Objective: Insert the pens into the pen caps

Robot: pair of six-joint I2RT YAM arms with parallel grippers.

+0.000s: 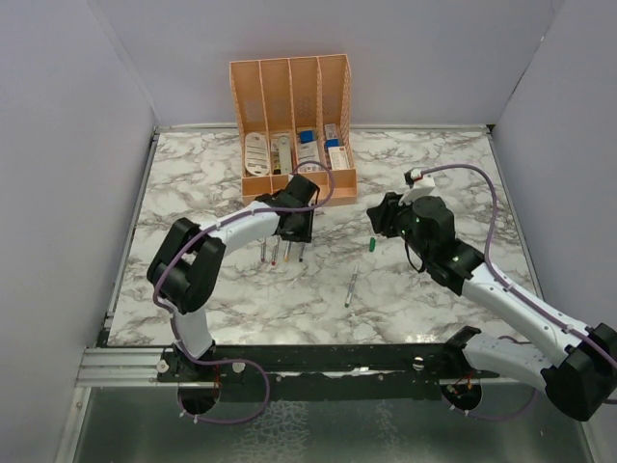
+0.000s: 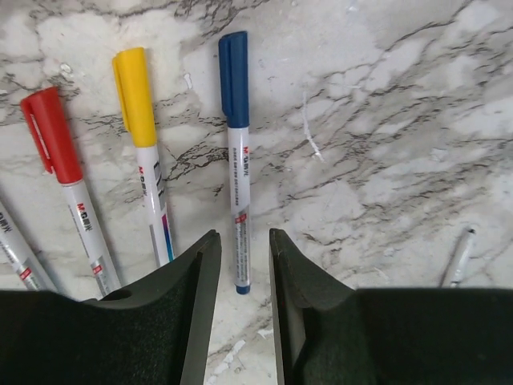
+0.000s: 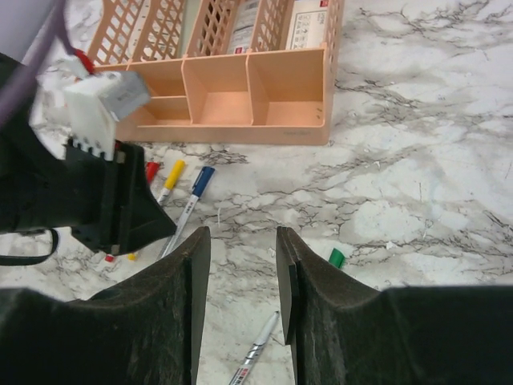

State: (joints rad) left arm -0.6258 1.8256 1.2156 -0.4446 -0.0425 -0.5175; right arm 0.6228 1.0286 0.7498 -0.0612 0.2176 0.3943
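The left gripper [image 2: 244, 269] is held spread. Its fingers are set on either side of the tail end of the blue-capped pen [image 2: 237, 160], though contact cannot be confirmed from this view. The yellow-capped pen [image 2: 143, 144] and the red-capped pen [image 2: 58, 160] are laid just beside it on the marble table [image 1: 193, 174]. The right gripper [image 3: 243, 257] is likewise spread, with nothing held. The green cap [image 3: 337, 257] is located near the uncapped pen [image 3: 255, 350], apart from it, in front of the peach organiser [image 3: 280, 88].
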